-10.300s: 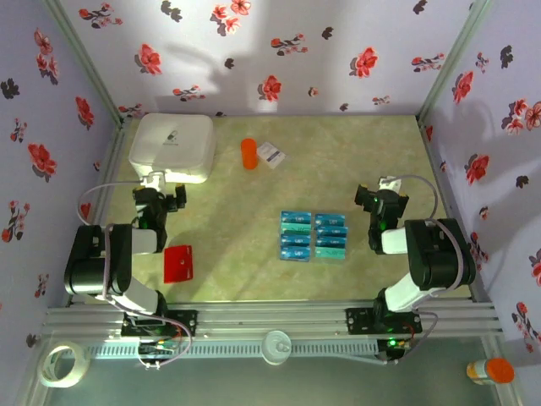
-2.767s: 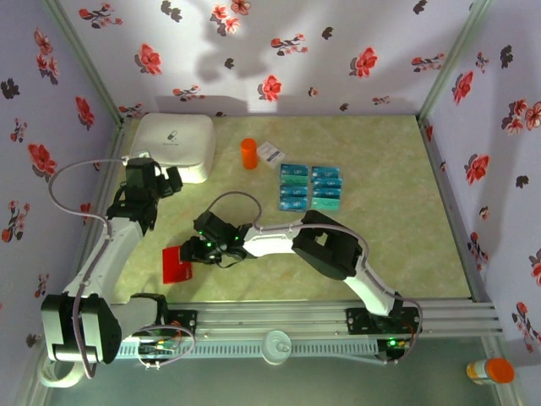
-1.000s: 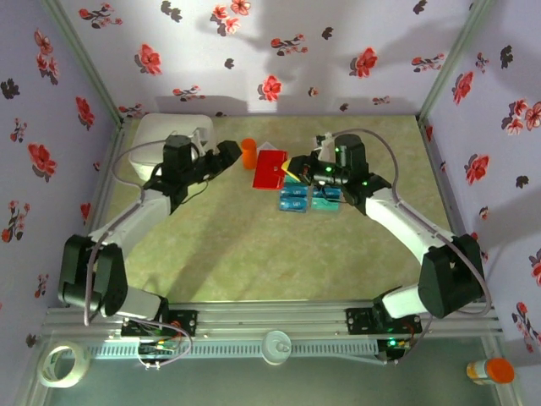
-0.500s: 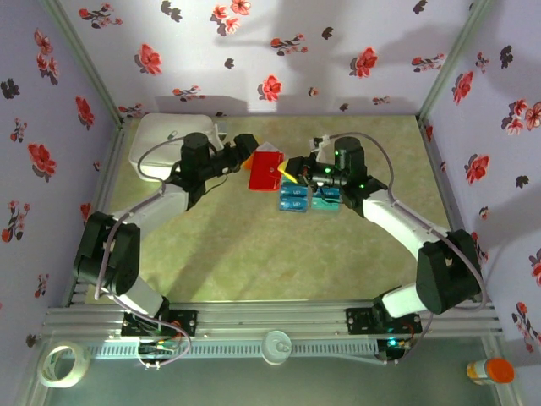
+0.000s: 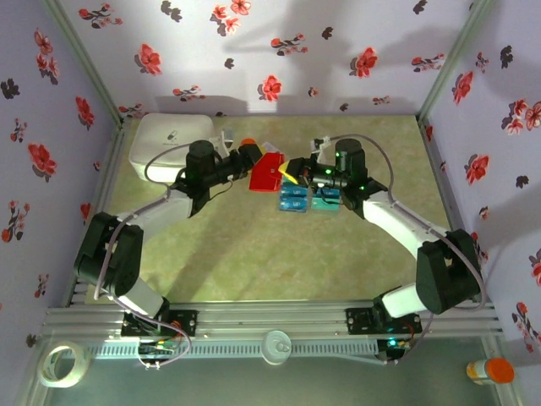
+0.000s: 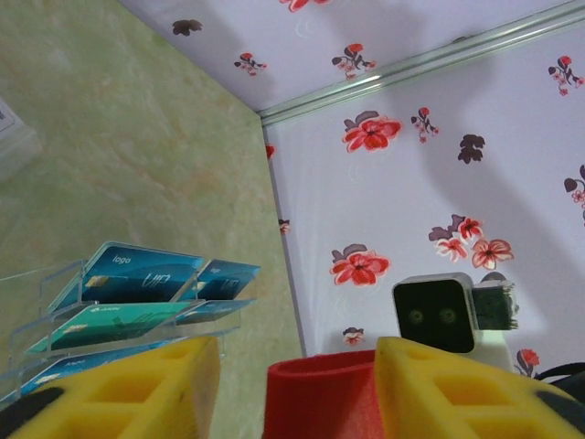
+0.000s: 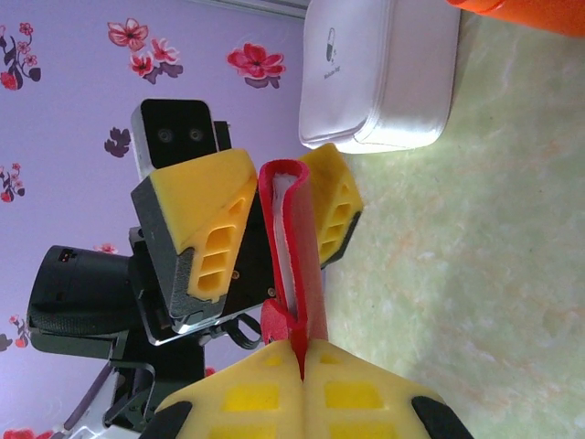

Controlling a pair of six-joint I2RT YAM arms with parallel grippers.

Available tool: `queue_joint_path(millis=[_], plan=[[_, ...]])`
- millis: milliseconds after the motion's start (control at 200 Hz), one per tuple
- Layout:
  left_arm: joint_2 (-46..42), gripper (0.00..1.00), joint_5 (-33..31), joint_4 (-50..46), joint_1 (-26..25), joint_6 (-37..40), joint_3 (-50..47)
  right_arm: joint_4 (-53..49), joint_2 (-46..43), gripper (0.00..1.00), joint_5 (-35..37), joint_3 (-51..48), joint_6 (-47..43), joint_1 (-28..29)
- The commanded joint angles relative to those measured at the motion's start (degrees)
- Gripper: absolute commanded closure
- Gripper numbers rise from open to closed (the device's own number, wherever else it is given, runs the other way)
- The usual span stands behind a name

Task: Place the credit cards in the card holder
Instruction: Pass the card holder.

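My right tool [image 7: 302, 352] clamps the flat red folding wallet [image 5: 267, 172]; my left tool [image 6: 294, 357] straddles it, jaws apart. The thin blue and teal cards [image 6: 137, 274] sit racked, none inserted.

Overhead rear view, close wrist views face-to-face

**Inspector:** Left gripper [image 6: 294, 366]?
**Assistant:** Yellow fingers [image 6: 119, 389] straddle the red card holder [image 6: 320, 402]. The finger nearer the cards stands apart from it, the other close against it.
**Inspector:** Credit cards [image 6: 146, 274]?
**Assistant:** Blue and teal, tilted in a clear tiered stand [image 6: 23, 343] on the green table [image 6: 137, 137].
**Inspector:** Beyond the holder?
**Assistant:** A camera unit [image 6: 437, 314] before the floral wall [image 6: 411, 137]
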Motion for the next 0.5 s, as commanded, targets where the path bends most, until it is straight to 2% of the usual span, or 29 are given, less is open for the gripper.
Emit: queue_joint_path(millis=[0, 180, 325, 370, 445, 495], plan=[[-2.3, 0.62, 1.0, 3.8, -0.8, -0.3, -0.7, 4.3, -0.1, 1.0, -0.9, -1.2, 1.9, -0.4], [-2.2, 1.0, 1.0, 5.8, -1.1, -0.8, -1.2, 3.7, -0.2, 1.0, -0.4, -2.0, 1.2, -0.4], [-2.3, 1.0, 0.6, 7.1, -1.4, -1.1, -1.7, 1.3, -0.3, 1.0, 0.3, -2.2, -0.9, -0.5], [-2.5, 1.0, 0.3, 7.2, -1.5, -0.9, -2.0, -0.6, -0.6, 0.9, 0.7, -2.0, -2.5, -0.6], [-3.5, 1.0, -1.1, 6.8, -1.6, 0.0, -2.9, -7.4, -2.4, 0.66, 3.3, -1.3, -7.0, -0.8], [-4.6, 1.0, -2.6, 5.8, -1.7, 1.2, -3.7, -13.4, -3.8, 0.57, 5.7, -0.3, -10.6, -0.8]])
